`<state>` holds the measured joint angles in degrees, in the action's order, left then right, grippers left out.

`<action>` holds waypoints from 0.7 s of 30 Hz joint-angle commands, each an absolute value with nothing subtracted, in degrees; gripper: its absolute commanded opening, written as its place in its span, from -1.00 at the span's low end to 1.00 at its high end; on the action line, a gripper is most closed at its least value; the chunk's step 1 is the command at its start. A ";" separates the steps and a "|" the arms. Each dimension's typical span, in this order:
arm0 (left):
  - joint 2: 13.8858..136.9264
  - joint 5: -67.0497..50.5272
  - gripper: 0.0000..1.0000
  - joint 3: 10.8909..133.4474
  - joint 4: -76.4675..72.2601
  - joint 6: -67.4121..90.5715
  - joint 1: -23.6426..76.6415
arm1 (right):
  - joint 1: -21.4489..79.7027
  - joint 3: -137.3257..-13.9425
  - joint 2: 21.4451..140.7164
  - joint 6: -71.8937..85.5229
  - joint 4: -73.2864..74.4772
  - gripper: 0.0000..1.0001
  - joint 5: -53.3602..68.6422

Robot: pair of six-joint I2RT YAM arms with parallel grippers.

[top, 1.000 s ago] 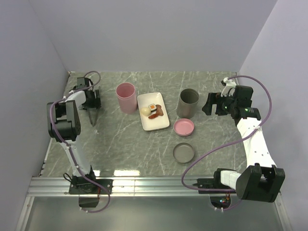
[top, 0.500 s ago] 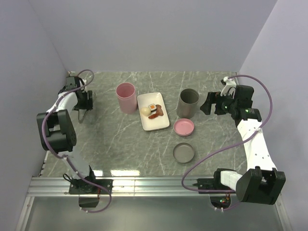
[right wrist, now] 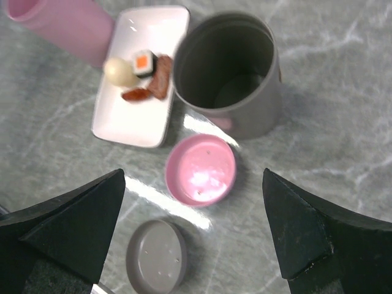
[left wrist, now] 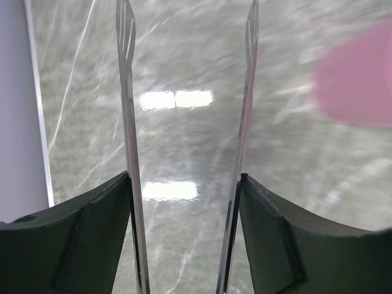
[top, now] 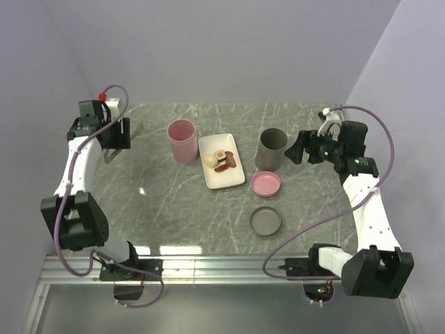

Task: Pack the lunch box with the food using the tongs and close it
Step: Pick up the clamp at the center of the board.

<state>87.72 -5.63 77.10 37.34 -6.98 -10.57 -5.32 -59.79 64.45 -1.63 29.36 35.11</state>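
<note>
The left gripper (left wrist: 184,184) is clamped at a middling width on the tongs (left wrist: 129,135). Their two slim arms lie flat against the inner faces of its fingers and spread forward into an open V. Over the last second this arm has swung up and out, carrying the tongs with it. It now hangs well to the left of the plate (top: 224,179), near the back-left corner, with the tips off the table. I take the pick-up to be done, and the tongs now need bringing across to the food.

The food (top: 221,160) sits around the middle of the plate, untouched: a rice roll, a pale ball and two pieces of meat, bunched together.

The pink cup (top: 182,140) stands just left of the plate, between it and the tongs, so I would swing around or over it.

The grey pot (top: 272,148), open and seemingly unfilled, stands just right of the plate. The pink lid (top: 265,184) and grey lid (top: 265,220) lie nearer than it, off the plate's right edge.

The right gripper (top: 297,152) is spread wide and holds nothing. It has edged slightly closer to the pot from the right.
</note>
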 commanded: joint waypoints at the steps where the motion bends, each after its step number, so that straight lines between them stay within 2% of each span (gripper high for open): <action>1: 80.25 -16.48 0.46 82.17 39.54 -9.31 -10.64 | -4.48 -63.72 61.27 1.92 23.83 0.99 39.11; 5: 76.47 -24.42 0.44 87.09 45.68 -11.33 -10.55 | -2.20 -64.95 59.50 1.06 19.08 0.99 41.75; 11: 72.87 -36.46 0.44 90.97 51.85 -14.15 -7.39 | 2.63 -72.94 62.58 -8.34 23.99 0.99 40.61; 17: 71.01 -40.42 0.42 88.51 51.68 -13.10 1.22 | 11.05 -79.80 63.37 -18.79 27.85 0.99 34.81; 21: 71.63 -43.59 0.38 87.63 50.36 -11.26 5.17 | 17.56 -81.04 62.06 -31.69 27.60 1.00 30.68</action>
